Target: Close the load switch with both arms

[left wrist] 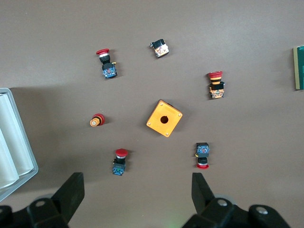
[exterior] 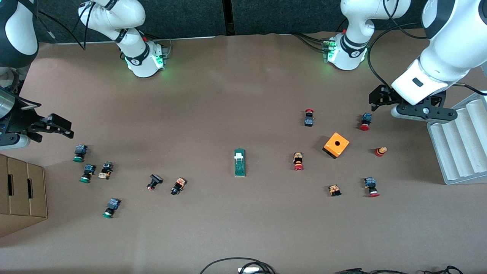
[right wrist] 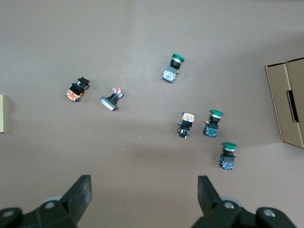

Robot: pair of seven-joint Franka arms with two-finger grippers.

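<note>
Load switch [exterior: 239, 162] lies flat mid-desk, long axis running toward the front camera, white lever piece [exterior: 239, 155] at its end away from that camera. Open brown desk [exterior: 236, 95] all around it; nearest parts are well apart on both sides.

Left claw [exterior: 380, 99] hovers high over the desk's left-arm end, just beside the white ridged tray [exterior: 460, 140]; fingers [left wrist: 71, 192] spread wide, nothing between them. Right claw [exterior: 53, 127] hovers over the right-arm end, beside the cardboard box [exterior: 21, 194]; fingers [right wrist: 81, 190] also wide, empty. Both arms wait.

Toward the left arm's end: 1 orange cube [exterior: 336, 145] with a hole, 4 red-capped push buttons, 1 small red-and-yellow knob [exterior: 380, 151], 1 small capless block [exterior: 334, 190]. Toward the right arm's end: 3 green-capped push buttons, plus 3 other small parts, cap colours hard to make out.

Cut off: the switch shows only as a sliver at the frame edge in both wrist views [left wrist: 299, 68] [right wrist: 1, 113]. Box and tray both run off the frame edge. Cables [exterior: 243, 266] lie at the desk edge nearest the camera, partly out of frame.
</note>
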